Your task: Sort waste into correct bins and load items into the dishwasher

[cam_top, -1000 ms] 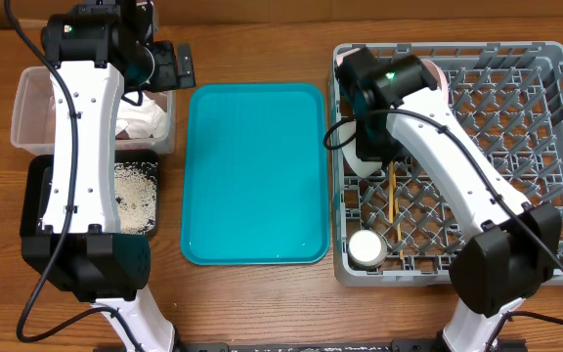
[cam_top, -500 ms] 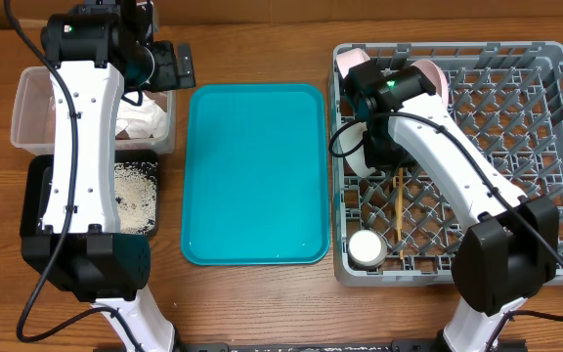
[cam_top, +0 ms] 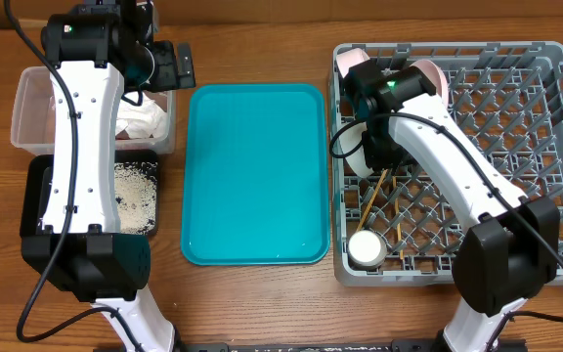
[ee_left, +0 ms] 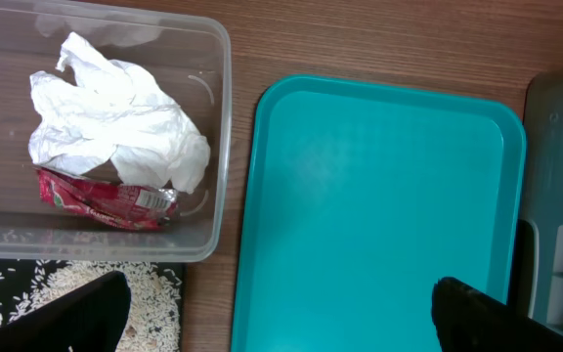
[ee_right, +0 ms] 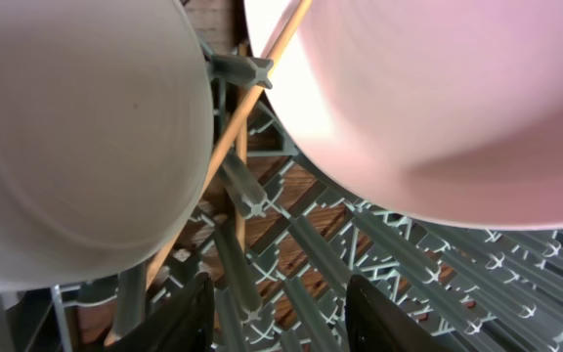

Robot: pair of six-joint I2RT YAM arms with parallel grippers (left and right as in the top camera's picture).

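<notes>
1. Right claw (ee_right: 274,318): the two fingers stand apart at the lower edge of the wrist view, with nothing between them. It grips nothing.

2. Chopstick (cam_top: 371,200): half a second ago it ran straight up and down the overhead frame, under the claw. It now lies slanted. Its upper end is near the claw and its lower end points toward the lower left, just beside the white cup (cam_top: 366,249). In the wrist view it crosses diagonally between the white bowl (ee_right: 66,137) on the left and the pale pink plate (ee_right: 438,98) on the right, passing left of the left finger. Judgement: the stick has been let go and has toppled among the pegs of the dish rack (cam_top: 516,117). A short length of a second stick (cam_top: 400,235) shows just right of the cup.

3. Left claw (ee_left: 272,323): fingers wide, empty, hanging over the border of the clear tub (ee_left: 215,117) and the teal tray (cam_top: 252,176).

4. Waste: the napkins (ee_left: 115,117) and snack wrapper (ee_left: 106,200) lie in the tub. The rice scraps (cam_top: 135,196) lie in the black tray (cam_top: 37,196).

5. Status: no item shows on the teal tray or on the table (cam_top: 262,303). Judgement: the release looks like the last loading step, so the task appears close to complete.
</notes>
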